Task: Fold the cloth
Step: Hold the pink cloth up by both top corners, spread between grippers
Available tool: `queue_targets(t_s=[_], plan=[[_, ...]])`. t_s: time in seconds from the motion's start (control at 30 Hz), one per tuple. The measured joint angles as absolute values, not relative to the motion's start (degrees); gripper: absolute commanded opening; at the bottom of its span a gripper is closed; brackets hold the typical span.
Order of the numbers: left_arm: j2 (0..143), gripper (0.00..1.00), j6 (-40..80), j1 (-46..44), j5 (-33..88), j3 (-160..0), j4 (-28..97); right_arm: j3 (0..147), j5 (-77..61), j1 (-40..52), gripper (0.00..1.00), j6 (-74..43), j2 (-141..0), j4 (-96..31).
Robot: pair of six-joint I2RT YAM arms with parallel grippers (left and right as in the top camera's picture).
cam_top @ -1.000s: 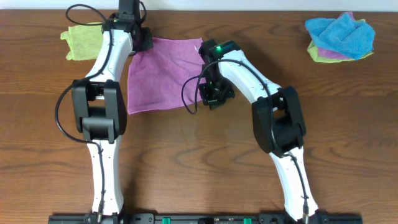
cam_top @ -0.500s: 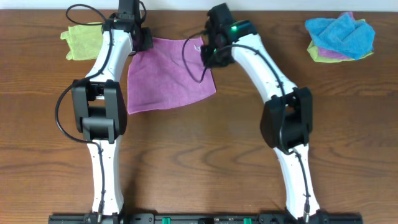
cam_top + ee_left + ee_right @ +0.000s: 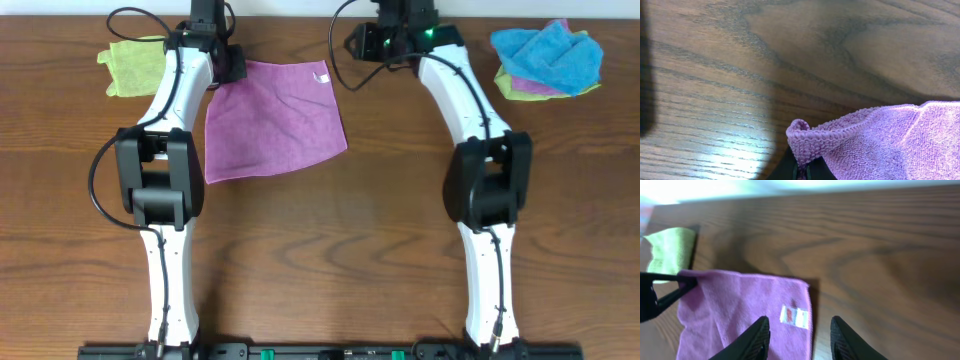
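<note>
While both arms reach away from the near edge of the table [image 3: 330,260], the cloth [image 3: 275,120] lies spread flat on the wood between them. It's in a single layer and a little skewed, with the near-left corner closest to us.

Moving up the cloth, the far-right corner carries the white tag [image 3: 321,77], lying face up.

At the far-left corner, the left gripper [image 3: 228,65] is clamped tight on the cloth. Its wrist camera shows the hem bunched into a small curl, nipped right between the fingertips [image 3: 801,172].

The right gripper [image 3: 358,44] hangs beyond the tag corner and off to its right, clear of the cloth. Its fingers [image 3: 760,340] stand apart and are grasping nothing. Its own camera looks down past them at the tag [image 3: 794,316] and the purple corner [image 3: 740,305].

Along the back of the table, a green cloth [image 3: 130,65] sits on the far left, just outside the left arm. Far right, well away from the work, there's a crumpled blue heap [image 3: 548,52] piled over green and pink layers.
</note>
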State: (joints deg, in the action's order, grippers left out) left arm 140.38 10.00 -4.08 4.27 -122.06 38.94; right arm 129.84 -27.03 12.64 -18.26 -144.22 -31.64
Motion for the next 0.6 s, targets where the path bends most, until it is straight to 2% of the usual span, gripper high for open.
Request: queue_targets(t_s=[0.13, 0.6], plan=[[140.38, 0.06, 10.0, -4.08, 4.29, -122.06, 38.98, 129.84, -30.85, 13.45, 0.36, -21.23, -148.7, -27.24], [140.38, 0.06, 10.04, -4.08, 6.72, -122.06, 39.62, 129.8, -32.84, 14.11, 0.36, -25.1, -151.72, -21.61]])
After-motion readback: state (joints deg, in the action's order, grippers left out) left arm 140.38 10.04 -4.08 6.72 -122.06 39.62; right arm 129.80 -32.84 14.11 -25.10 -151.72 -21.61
